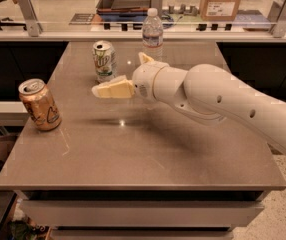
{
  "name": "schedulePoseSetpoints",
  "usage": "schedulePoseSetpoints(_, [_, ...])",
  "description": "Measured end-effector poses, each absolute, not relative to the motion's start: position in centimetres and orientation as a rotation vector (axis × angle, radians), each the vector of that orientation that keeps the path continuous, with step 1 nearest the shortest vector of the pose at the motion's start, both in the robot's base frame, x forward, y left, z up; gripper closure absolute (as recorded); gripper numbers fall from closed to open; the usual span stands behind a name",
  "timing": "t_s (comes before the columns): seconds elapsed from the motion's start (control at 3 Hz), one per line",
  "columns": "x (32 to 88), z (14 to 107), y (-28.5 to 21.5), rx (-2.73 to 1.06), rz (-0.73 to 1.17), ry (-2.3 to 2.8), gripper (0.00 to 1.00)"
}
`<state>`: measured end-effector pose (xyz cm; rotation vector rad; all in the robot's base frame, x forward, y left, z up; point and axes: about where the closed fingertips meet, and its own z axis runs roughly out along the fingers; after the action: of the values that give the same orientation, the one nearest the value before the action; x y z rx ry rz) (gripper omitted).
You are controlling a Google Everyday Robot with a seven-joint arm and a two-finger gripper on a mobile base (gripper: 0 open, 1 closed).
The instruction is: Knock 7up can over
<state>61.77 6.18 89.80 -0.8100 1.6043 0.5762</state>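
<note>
Brown desk [133, 154] fills the middle of an office space, with a railed partition behind it. Toward its far left side the 7up can [104, 60] stands upright. Just in front of that can and a little to its right, the cream gripper [107, 90] hangs above the surface, pointing left at about the level of the can's middle. It holds nothing and is fully open, and I cannot tell whether it touches the can. A clear bottle [152, 33] stands near the can, behind and to its right. An orange-gold can [39, 104] stands well apart, left and nearer.
</note>
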Motion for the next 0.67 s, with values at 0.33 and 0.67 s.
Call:
schedulePoseSetpoints(0.33, [63.8,89.5,6.9,-0.770,0.603,1.583,0.00])
schedulePoseSetpoints(0.67, [65.4,89.8,7.9,-0.761,0.620,1.562,0.00])
